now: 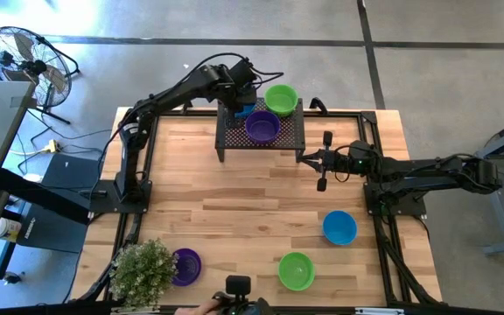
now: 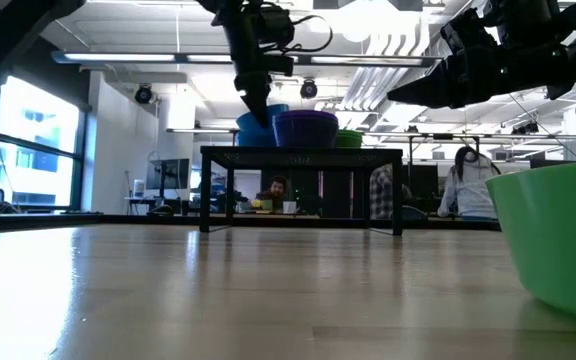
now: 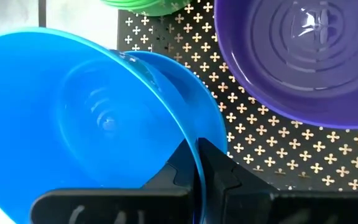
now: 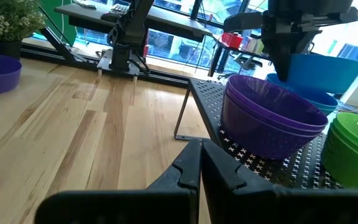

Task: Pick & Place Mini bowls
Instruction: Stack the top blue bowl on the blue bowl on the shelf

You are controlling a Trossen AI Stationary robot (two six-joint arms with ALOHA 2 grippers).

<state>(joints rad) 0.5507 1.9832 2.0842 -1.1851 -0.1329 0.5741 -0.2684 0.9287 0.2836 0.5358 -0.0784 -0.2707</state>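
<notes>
Over at the far side of the surface (image 1: pixel 234 201), the left end effector (image 3: pixel 197 163) is clamped on the rim of a blue bowl (image 3: pixel 92 118), holding it tilted just above a second blue bowl (image 3: pixel 185 81) that sits on the black perforated rack (image 1: pixel 291 131). Purple bowls (image 1: pixel 262 127), nested, and a green bowl (image 1: pixel 281 99) share that rack, packed close w/ each other. Main risk imo: the grip is only a thin pinch on one edge, so the bowl could swing or slip out, esp. if it gets lowered at this slant. If it lands off-centre on the blue one below, it may jam crooked instead of nesting, or shove the lower bowl toward the rack's edge. Purple stack is just beside, so a sideways nudge could bump it too. Right end effector (image 1: pixel 323 163) hangs clenched w/ nothing in it, near the rack's right end; a careless sweep from there could clip the rack. Still out on the surface: a blue bowl (image 1: pixel 339 227), a green bowl (image 1: pixel 296 270) and a purple bowl (image 1: pixel 185 265) next to a potted plant (image 1: pixel 143 271), which may crowd a reach for that one.
</notes>
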